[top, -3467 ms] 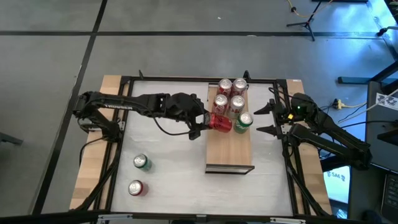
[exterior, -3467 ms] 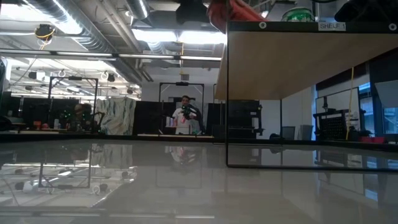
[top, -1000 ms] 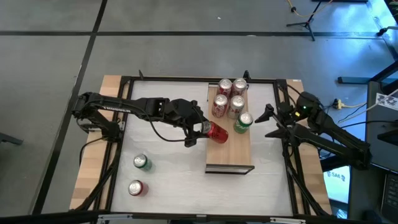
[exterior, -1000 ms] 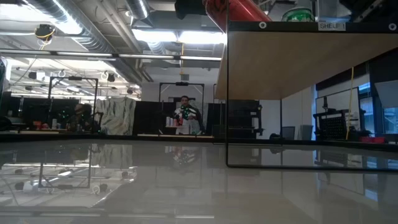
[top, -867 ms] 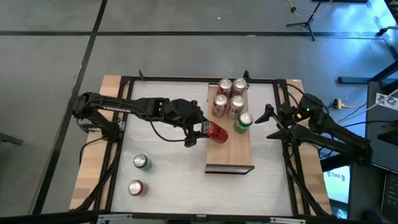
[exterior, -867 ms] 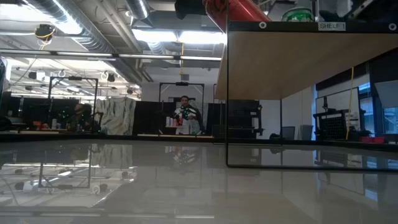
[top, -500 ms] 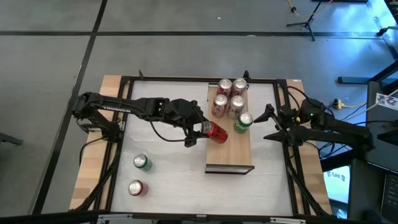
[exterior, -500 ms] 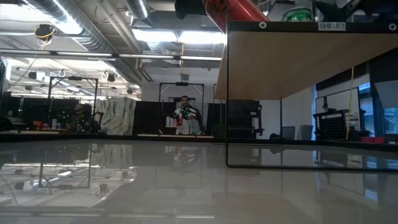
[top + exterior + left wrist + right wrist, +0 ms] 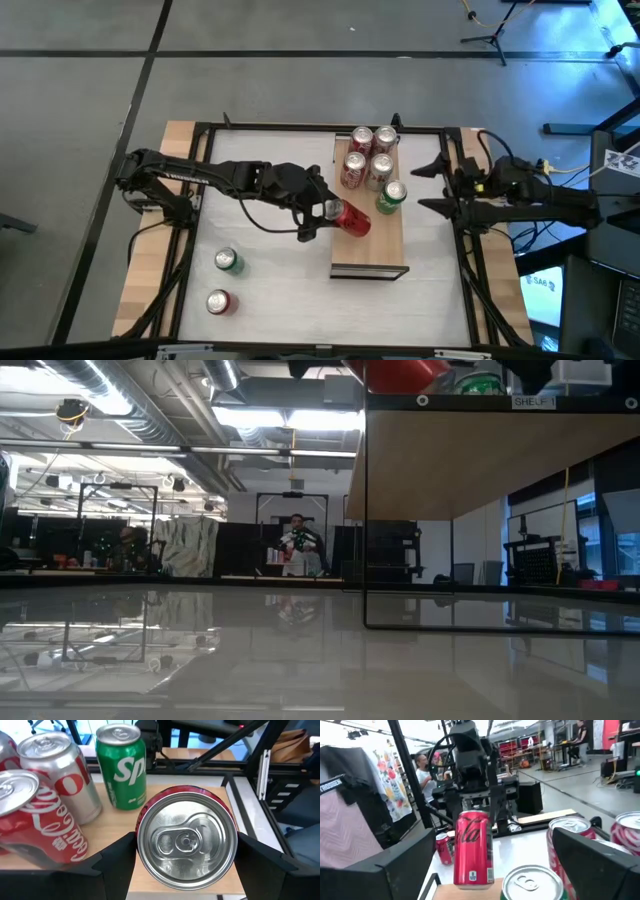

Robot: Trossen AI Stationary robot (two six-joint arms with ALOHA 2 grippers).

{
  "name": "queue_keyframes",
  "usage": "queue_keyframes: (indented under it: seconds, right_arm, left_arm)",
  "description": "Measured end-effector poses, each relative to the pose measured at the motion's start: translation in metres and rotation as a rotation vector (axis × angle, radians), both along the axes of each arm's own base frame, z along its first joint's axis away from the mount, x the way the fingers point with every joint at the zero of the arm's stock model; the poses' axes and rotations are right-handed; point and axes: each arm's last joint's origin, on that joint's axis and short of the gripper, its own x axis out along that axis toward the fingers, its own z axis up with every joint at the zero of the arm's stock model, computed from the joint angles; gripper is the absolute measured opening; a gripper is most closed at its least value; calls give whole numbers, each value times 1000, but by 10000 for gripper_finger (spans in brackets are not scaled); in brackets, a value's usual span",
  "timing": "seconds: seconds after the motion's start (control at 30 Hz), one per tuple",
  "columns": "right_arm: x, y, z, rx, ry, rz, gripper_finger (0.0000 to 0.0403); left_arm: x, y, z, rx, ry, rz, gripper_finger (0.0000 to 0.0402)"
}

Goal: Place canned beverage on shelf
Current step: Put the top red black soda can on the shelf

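Left hand (image 9: pixel 322 214) grasping red can (image 9: pixel 352 218), tilted well over at the shelf's (image 9: pixel 370 250) left edge, near the green can (image 9: pixel 391 196). Right hand (image 9: pixel 432 187) spread wide, empty, right of shelf. Advice: seat base flat, well inboard, before release.

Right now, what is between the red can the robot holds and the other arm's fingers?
The green can stands on the shelf between the held red can and the right gripper, seen in the high view.
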Motion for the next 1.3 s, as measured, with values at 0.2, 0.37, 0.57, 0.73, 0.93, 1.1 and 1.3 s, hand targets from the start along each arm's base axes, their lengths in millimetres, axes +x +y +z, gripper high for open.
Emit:
queue_keyframes:
  seconds: [0.2,0.37,0.57,0.73,0.93,1.1,1.3]
  right_arm:
    - [5,2,-1,1,16,86,397]
    - [10,3,2,-3,-21,123,397]
    - [26,3,6,-11,-66,142,397]
    - [49,2,1,-25,-53,140,397]
    - [67,0,-8,-50,-9,108,397]
    - [73,0,-12,-64,13,103,397]
    - [73,0,-12,-65,14,111,397]
  left_arm:
    - [1,0,2,1,-19,5,274]
    - [1,0,1,3,-18,9,274]
    - [2,1,0,11,-16,26,274]
    - [2,2,0,25,-20,52,274]
    - [3,2,0,36,-20,69,274]
    - [3,10,0,64,-14,100,274]
    - [2,24,-2,72,6,135,274]
